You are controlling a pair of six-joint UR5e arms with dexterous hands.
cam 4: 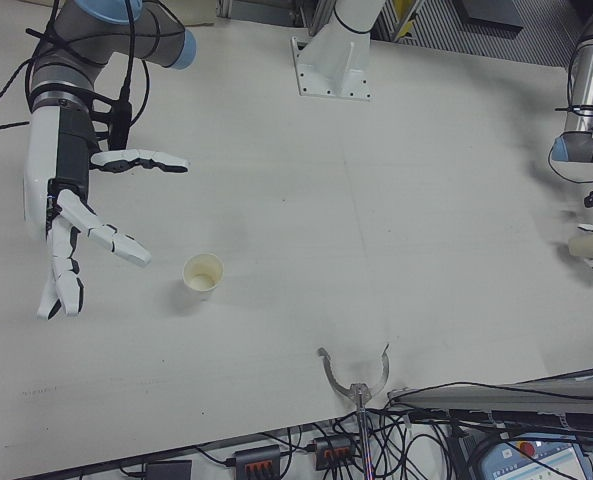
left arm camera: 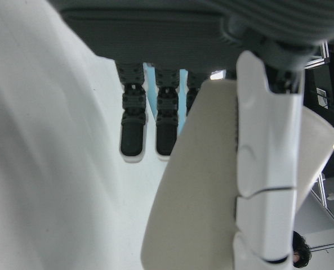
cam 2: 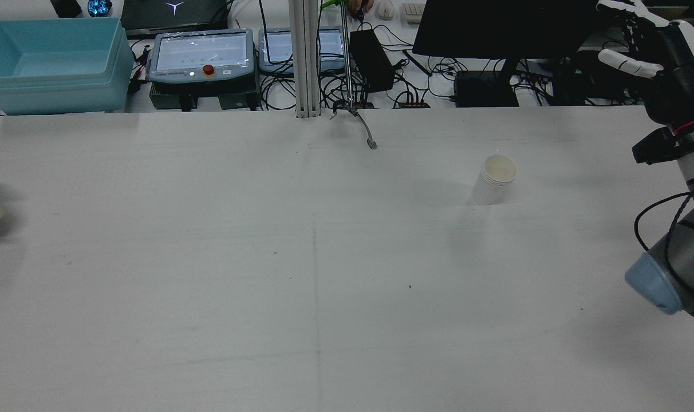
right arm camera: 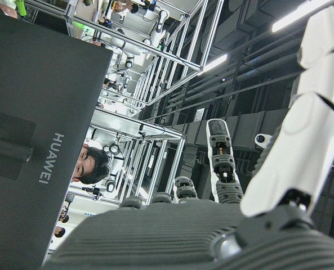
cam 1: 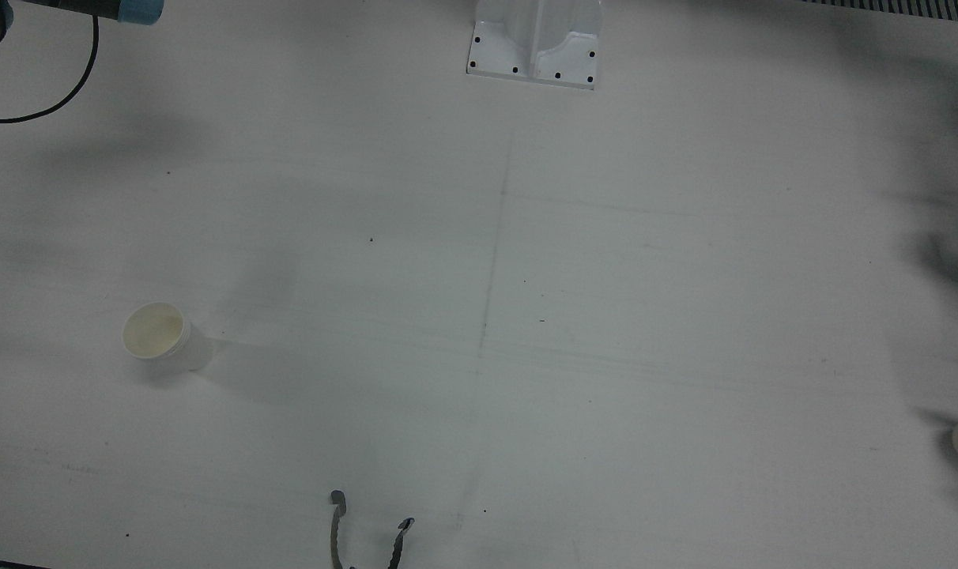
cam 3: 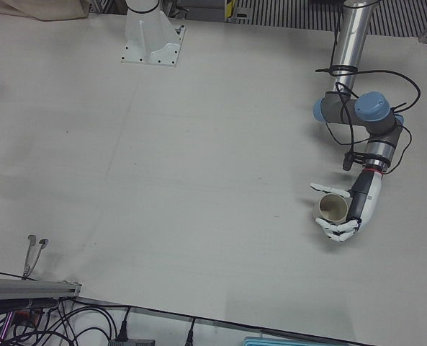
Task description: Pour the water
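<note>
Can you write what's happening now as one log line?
left hand: around cup | right hand: open, raised | other cup: upright, untouched

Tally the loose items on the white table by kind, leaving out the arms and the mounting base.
Pale paper cups: 2, one standing free, one between the left hand's fingers.
Total: 2.
</note>
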